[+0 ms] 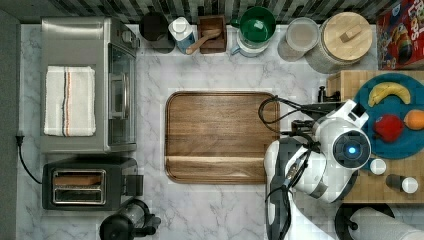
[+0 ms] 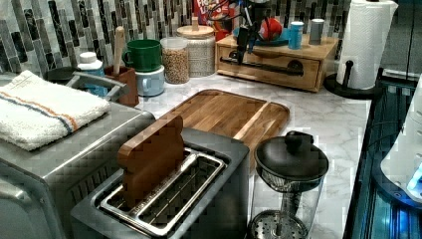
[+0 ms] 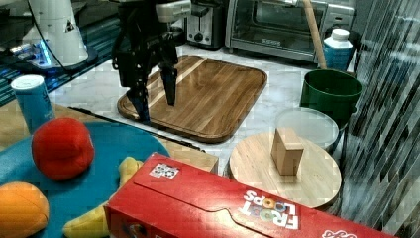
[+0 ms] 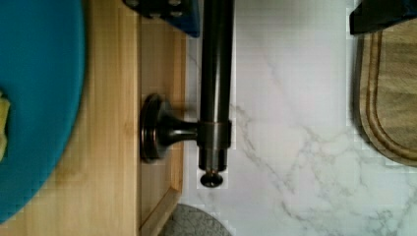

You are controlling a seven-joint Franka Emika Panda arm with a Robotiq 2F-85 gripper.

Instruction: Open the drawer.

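Bright, even kitchen light with small soft shadows

The white marble counter (image 1: 210, 210) shines pale. The shiny silver toaster oven (image 1: 80, 85) has soft glare. The slim dark metal bar handle (image 4: 215, 88) looks a bit blurry up close, and blocky squares smudge many edges.

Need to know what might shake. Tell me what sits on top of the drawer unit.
A blue plate with banana, red fruit, orange; two shakers beside it. The arm covers part.
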